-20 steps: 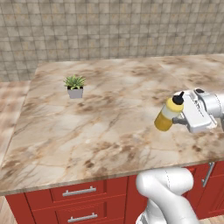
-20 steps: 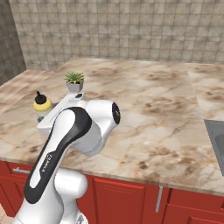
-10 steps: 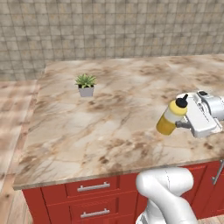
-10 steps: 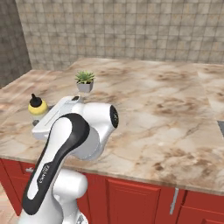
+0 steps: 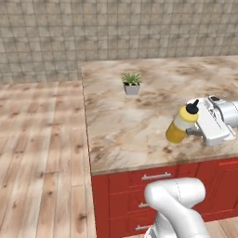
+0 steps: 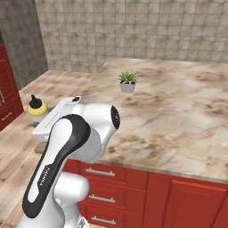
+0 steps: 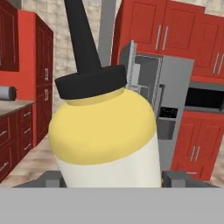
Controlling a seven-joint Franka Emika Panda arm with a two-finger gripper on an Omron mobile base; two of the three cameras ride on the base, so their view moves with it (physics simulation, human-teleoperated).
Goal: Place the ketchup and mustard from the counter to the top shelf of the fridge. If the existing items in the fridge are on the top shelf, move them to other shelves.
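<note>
Yellow mustard (image 5: 182, 124): clamped upright in the gripper (image 5: 195, 131), held beyond the counter (image 5: 139, 121) edge.
Fridge (image 7: 168, 94): seen well apart, ahead.
Risk: bottle could slip during transport if clamping is light.

Arm (image 6: 67, 147): we see glossy white rounded shells, a black band curving down the near link.
Marking: small white lettering runs along that black band.
Hand (image 5: 216, 121): a pale grey-white blocky housing, darker at the joints.
</note>
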